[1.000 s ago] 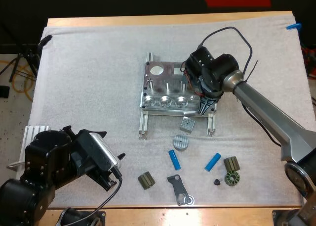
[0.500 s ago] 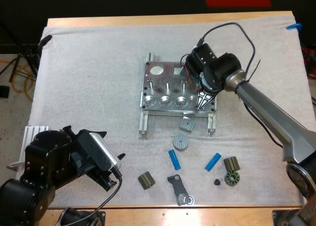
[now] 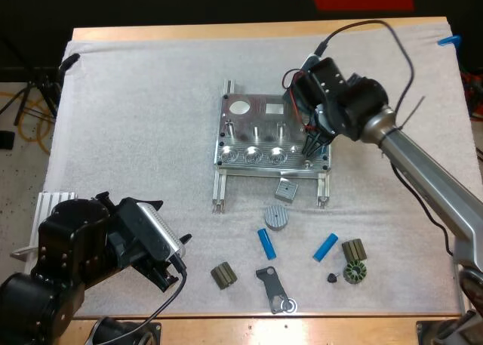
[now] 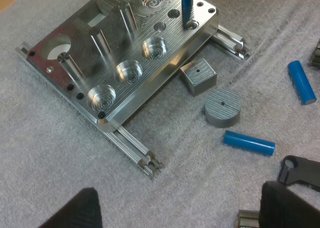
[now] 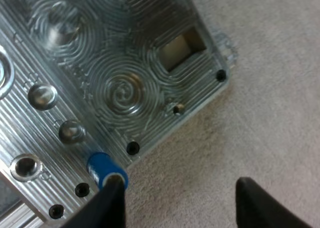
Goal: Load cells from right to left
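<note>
Standing upright in the metal fixture [image 4: 161,67]: 1 bright blue cell [image 4: 187,3].

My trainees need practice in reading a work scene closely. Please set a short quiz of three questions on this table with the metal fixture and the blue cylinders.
1. True or false: an upright blue cylinder stands at the right end of the metal fixture.
2. How many loose blue cylinders lie on the mat? A one, B two, C four.
3. Fill in: the fingers of the left hand are ___, with nothing between them.
Key: 1 true; 2 B; 3 open.
</note>
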